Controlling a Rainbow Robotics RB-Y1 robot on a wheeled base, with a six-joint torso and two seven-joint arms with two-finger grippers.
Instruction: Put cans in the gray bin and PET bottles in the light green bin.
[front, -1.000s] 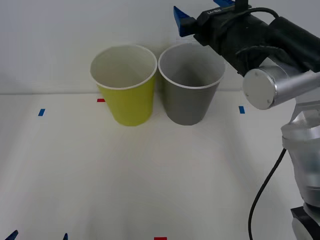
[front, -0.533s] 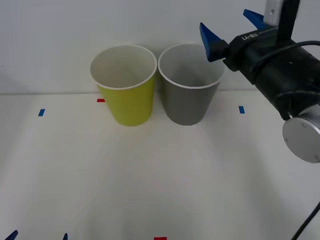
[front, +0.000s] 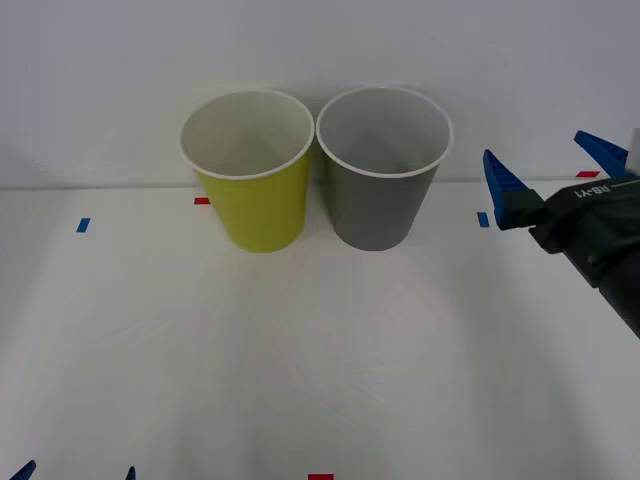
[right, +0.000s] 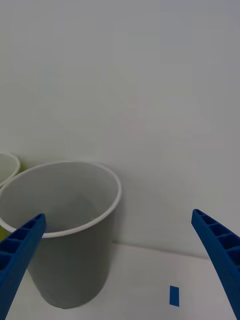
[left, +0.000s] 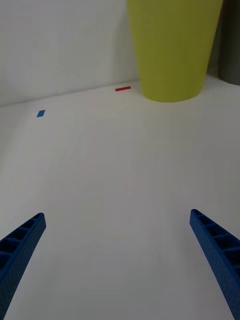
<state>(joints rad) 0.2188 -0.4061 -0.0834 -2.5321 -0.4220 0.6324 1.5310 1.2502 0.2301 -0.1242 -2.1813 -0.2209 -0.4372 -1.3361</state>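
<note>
Gray bin (front: 384, 170) upright at the back of the white table (front: 300, 340), against the pale wall; inside pale, contents not discernible from the front or from the right wrist view (right: 65, 225). Green bin (front: 250, 170) upright just beside it on the robot's left, rims nearly touching; nothing visible inside from the front. Lower wall of the green bin also seen from the left wrist (left: 172, 50), standing on the table with a red tape mark (left: 122, 89) near its base and a blue tape mark (left: 40, 113) farther off.

Right gripper (front: 550, 175) in the air to the right of the gray bin, about level with its upper half, apart from it. Blue ribbed fingers (right: 20, 250) spread wide, nothing between them. Small blue tape mark (front: 483, 219) on the table below, between gripper and gray bin.

Left gripper (left: 120, 260) low over the near left part of the table, well apart from both bins. Fingers (front: 22, 470) spread wide, holding nothing; tips just peeking in at the near edge in the front view.
</note>
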